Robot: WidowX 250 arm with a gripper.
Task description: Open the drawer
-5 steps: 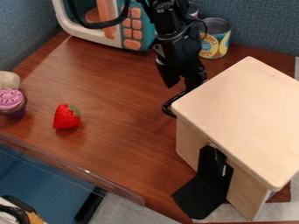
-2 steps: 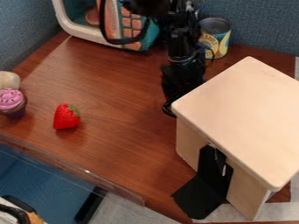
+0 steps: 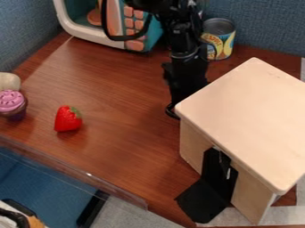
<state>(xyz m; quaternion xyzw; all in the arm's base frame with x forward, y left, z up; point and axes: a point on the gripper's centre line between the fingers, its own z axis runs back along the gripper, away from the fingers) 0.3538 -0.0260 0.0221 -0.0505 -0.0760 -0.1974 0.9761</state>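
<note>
Wooden cabinet (image 3: 247, 120): stands at the right of the bench (image 3: 119, 89), its pale, rounded-corner top facing up.
Drawer: the task's thing, taken to belong to this cabinet; its front is hidden, so how far out it sits cannot be told.
Black loop (image 3: 171, 111): juts out just beside the cabinet's left corner (presumably the drawer's handle).
Robot arm (image 3: 184, 49): enters from the top edge and hangs down behind the cabinet's upper-left edge.
Claw (image 3: 187, 89): at the arm's lower end, near the black loop; its lower part is obscured, and whether it is spread or pressed together cannot be told.
Black angled piece (image 3: 205, 202): against the cabinet's near side, its lower part slanting out to the left.
Toy microwave (image 3: 98, 39): upper left, white-framed with orange buttons; a black cable loop (image 3: 126, 38) crosses in front.
Can (image 3: 219, 38): upright near the back wall, right of the arm.
Strawberry (image 3: 68, 119): on the bench, left of the cabinet.
Cupcake (image 3: 12, 102): at the left edge, beside a pale rounded item (image 3: 8, 82).
</note>
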